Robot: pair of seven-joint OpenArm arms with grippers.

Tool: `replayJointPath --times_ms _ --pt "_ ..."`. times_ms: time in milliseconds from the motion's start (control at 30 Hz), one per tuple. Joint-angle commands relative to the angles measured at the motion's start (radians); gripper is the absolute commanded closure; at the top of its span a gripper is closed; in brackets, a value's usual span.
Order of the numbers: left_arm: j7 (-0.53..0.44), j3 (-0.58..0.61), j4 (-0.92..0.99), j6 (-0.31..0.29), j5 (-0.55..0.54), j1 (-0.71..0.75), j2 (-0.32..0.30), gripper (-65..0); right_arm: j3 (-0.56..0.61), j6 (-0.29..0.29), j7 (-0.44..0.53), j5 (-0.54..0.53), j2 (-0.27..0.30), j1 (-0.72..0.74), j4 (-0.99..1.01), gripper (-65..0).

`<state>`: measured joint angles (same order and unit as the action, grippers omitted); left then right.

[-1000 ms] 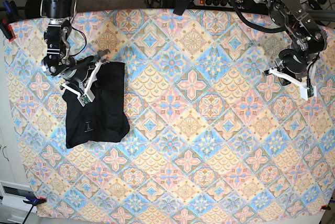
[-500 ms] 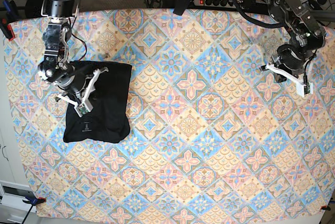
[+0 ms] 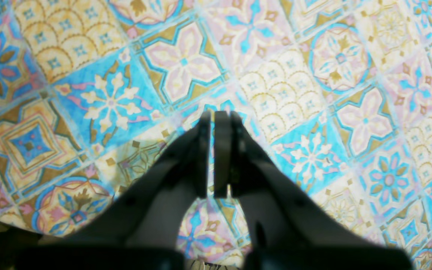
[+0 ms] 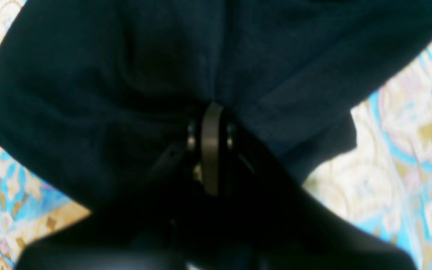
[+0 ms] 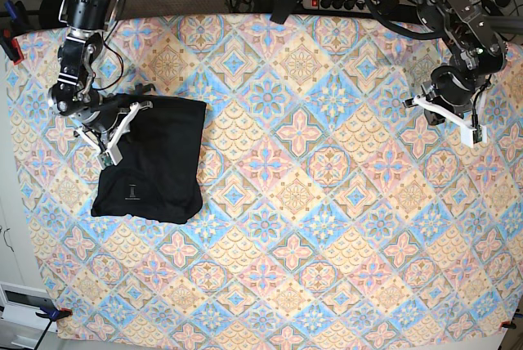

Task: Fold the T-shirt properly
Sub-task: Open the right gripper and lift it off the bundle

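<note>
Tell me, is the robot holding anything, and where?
The left gripper holds nothing. The right gripper is at the black T-shirt, but I can't tell if it pinches any.

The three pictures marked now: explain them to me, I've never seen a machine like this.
This robot has two arms. The base view looks down on both; each wrist view comes from a camera on one arm.

The black T-shirt lies bunched on a tile-patterned cloth, under the right gripper. That gripper is closed at the shirt; whether fabric is pinched between its fingers is too dark to tell.

The left gripper is closed too, over the patterned cloth, with nothing seen in it. In the base view, the robot's left arm appears on the picture's right side.
</note>
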<state>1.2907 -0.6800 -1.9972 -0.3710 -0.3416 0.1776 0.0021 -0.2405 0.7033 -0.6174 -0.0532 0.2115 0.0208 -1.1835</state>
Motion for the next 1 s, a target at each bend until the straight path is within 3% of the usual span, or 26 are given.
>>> replayJointPath --times_ms 0,233,433,567,700,967 --pt "-0.016 -0.001 -0.017 -0.004 -0.012 0.001 -0.007 -1.9 0.002 -0.005 0.006 0.011 0.010 0.017 0.018 0.0" --pt "-0.016 -0.001 -0.018 -0.004 -0.014 0.006 -0.007 -1.9 0.002 -0.005 0.023 0.003 0.073 0.017 -0.074 0.0" --pt "-0.016 -0.001 -0.018 -0.004 -0.014 0.006 -0.007 -1.9 0.002 -0.005 -0.045 0.002 0.098 -0.141 -0.385 0.0" --pt "-0.016 0.004 -0.018 -0.004 -0.014 0.004 -0.006 -1.9 0.002 -0.005 -0.069 0.002 0.095 -0.229 -0.484 0.0" --pt "-0.016 0.035 -0.018 -0.004 -0.014 0.004 -0.007 -1.9 0.013 -0.005 -0.075 0.002 0.093 -0.310 -0.493 0.0" --pt "-0.016 0.035 -0.018 -0.004 -0.012 -0.002 -0.007 -2.0 0.054 -0.005 -0.068 0.003 0.058 -0.264 -0.324 0.0"
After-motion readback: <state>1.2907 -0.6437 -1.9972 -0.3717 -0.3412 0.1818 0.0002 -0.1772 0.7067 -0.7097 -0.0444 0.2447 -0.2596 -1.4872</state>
